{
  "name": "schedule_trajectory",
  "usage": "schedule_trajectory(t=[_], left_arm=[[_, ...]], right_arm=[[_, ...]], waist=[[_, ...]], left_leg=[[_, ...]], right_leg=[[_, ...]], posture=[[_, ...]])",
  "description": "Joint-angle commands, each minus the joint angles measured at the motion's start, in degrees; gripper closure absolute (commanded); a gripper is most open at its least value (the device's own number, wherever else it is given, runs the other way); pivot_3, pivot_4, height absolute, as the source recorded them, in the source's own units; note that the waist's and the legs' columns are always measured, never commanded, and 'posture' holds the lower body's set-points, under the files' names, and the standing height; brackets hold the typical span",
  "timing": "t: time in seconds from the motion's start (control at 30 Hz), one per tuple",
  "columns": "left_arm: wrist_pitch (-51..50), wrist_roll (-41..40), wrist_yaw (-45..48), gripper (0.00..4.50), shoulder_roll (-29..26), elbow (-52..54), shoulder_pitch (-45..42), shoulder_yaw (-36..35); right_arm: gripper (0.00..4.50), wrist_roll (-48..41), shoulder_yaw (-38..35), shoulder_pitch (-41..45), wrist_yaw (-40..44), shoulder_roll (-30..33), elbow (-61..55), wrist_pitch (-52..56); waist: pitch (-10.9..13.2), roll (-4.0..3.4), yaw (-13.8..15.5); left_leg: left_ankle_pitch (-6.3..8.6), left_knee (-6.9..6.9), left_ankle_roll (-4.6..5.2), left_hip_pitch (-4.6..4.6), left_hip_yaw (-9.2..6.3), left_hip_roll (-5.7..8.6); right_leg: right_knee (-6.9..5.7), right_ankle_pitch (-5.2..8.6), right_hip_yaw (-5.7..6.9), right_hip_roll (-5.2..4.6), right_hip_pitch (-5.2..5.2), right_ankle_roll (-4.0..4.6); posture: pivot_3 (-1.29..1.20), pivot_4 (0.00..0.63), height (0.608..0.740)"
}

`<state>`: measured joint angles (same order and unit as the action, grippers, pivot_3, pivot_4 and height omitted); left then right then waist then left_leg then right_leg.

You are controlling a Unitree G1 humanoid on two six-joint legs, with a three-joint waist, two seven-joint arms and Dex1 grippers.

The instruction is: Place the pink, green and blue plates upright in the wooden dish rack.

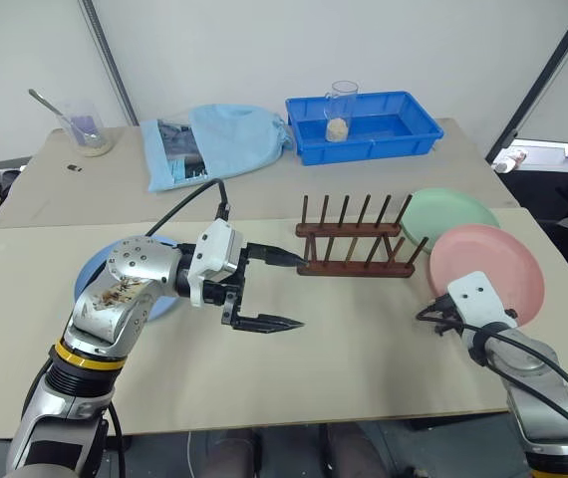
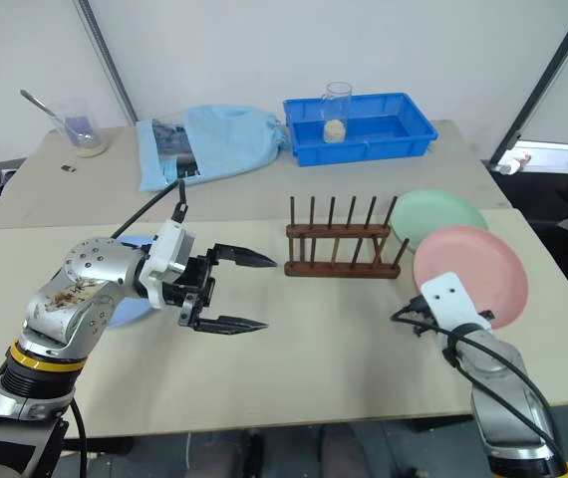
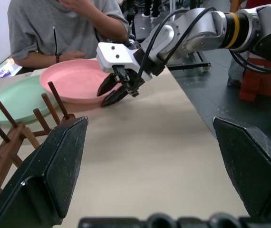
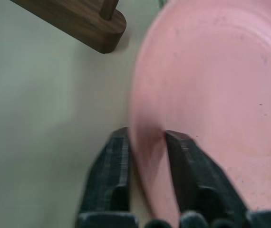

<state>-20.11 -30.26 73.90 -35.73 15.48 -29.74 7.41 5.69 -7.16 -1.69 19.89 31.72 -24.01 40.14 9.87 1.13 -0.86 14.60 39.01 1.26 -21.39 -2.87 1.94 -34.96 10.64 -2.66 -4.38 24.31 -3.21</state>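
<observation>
Right now my right gripper (image 4: pixel 145 152) has its two fingers narrowed onto the near-left rim of the pink plate (image 1: pixel 493 271), one finger over the lip and one under it; from the wrist view it looks pinched, though I can't tell how firm the bite is. The plate lies flat on the surface (image 1: pixel 364 358) at the right, its far edge overlapping the green plate (image 1: pixel 443 214) behind it. My left gripper (image 1: pixel 272 289) hangs spread wide with nothing in it, just left of the wooden dish rack (image 1: pixel 352 244), and the blue plate (image 1: pixel 90 284) sits flat beneath that arm at the left.

My worry is the grip: it catches only a thin strip of rim, so as I lift, I judge the plate could pivot between the fingers or slide out and drop. It may also drag the green plate where the two overlap. The rack is light-looking, and a plate edge knocking its pegs could shove it along the surface, or toward my left gripper.

The rack's long axis runs left to right across the surface, pegs pointing up with a slight lean, so the slots open upward and each plate has to go in on edge, its face turned left or right.
</observation>
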Motion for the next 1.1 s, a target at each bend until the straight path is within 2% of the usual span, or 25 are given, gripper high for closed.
schedule_trajectory(t=[0.03,0.23,0.37,0.43,0.57,0.63,0.73,0.9,1.1], left_arm=[[0.99,0.15,-0.1,0.0,-0.04,0.86,-1.23,-0.28],[0.5,0.02,-0.98,0.0,-0.51,0.33,-1.16,-1.45],[-0.72,-0.8,-1.96,0.0,-0.38,-0.04,-2.02,-2.16],[-1.23,-1.16,-2.23,0.0,-0.2,-0.44,-2.74,-2.38],[-2.0,-1.67,-2.62,0.0,0.38,-1.35,-4.29,-2.72],[-2.32,-1.93,-2.84,0.0,0.55,-1.6,-4.83,-2.84],[-3.24,-2.64,-3.39,0.0,0.53,-1.07,-5.08,-3.13],[-4.67,-3.83,-3.83,0.0,0.36,-0.04,-4.71,-3.58],[-5.26,-5.32,-4.42,0.0,0.47,0.97,-4.33,-4.09]], right_arm=[[4.46,1.01,-1.54,-1.17,-1.35,-0.23,-8.05,2.96],[4.46,1.71,-4.23,-1.21,-0.48,1.99,-24.68,8.54],[4.46,-3.42,-9.66,6.63,4.74,5.96,-27.88,8.8],[4.46,-9.01,-12.73,12.97,8.4,6.87,-25.77,8.46],[4.46,-26.16,-21.87,27.47,13.67,2.15,-16.74,12.3],[4.46,-32.37,-25.16,31.99,14.28,0.79,-12.7,14.99],[4.46,-45.29,-31.27,38.01,16.0,0.82,-5.25,24.81],[4.46,-56.5,-34.78,41.66,15.67,3.25,4.03,32.56],[4.46,-63.24,-34.06,41.97,13.36,3.82,9.4,34.76]], waist=[[0.0,0.0,-0.03],[0.0,-0.01,-0.1],[0.01,0.0,-0.21],[0.03,0.04,-0.14],[0.06,0.08,-0.13],[0.06,0.09,-0.08],[0.06,0.09,0.07],[0.06,0.08,0.14],[0.07,0.08,-0.08]], left_leg=[[0.0,0.0,0.0,0.0,-0.02,0.0],[0.0,0.0,0.0,-0.02,-0.05,0.0],[0.0,0.02,0.0,0.0,-0.03,-0.02],[0.0,0.05,0.0,0.03,-0.04,-0.03],[0.0,0.02,0.0,0.05,-0.04,-0.13],[0.0,0.0,0.01,0.03,-0.05,-0.1],[0.03,-0.06,0.07,0.01,-0.14,-0.01],[0.16,-0.1,0.28,-0.1,-0.16,0.06],[0.2,-0.1,0.35,-0.14,-0.12,0.05]], right_leg=[[0.0,0.0,0.0,-0.01,0.0,0.0],[0.0,0.01,0.0,-0.01,0.03,-0.02],[-0.02,0.01,0.01,-0.02,0.03,-0.04],[0.0,0.0,0.06,0.0,-0.03,-0.06],[0.02,0.01,0.12,0.1,-0.05,-0.03],[0.03,0.0,0.11,0.11,-0.04,0.03],[0.02,-0.26,0.1,0.02,0.0,0.49],[0.1,-0.26,0.11,-0.06,0.06,0.5],[0.1,-0.26,0.09,-0.05,0.12,0.49]], posture=[[0.0,0.15,0.74],[0.0,0.15,0.74],[0.0,0.15,0.74],[0.0,0.15,0.74],[0.0,0.15,0.74],[0.0,0.15,0.74],[0.0,0.15,0.74],[0.0,0.15,0.74],[0.0,0.15,0.74]])
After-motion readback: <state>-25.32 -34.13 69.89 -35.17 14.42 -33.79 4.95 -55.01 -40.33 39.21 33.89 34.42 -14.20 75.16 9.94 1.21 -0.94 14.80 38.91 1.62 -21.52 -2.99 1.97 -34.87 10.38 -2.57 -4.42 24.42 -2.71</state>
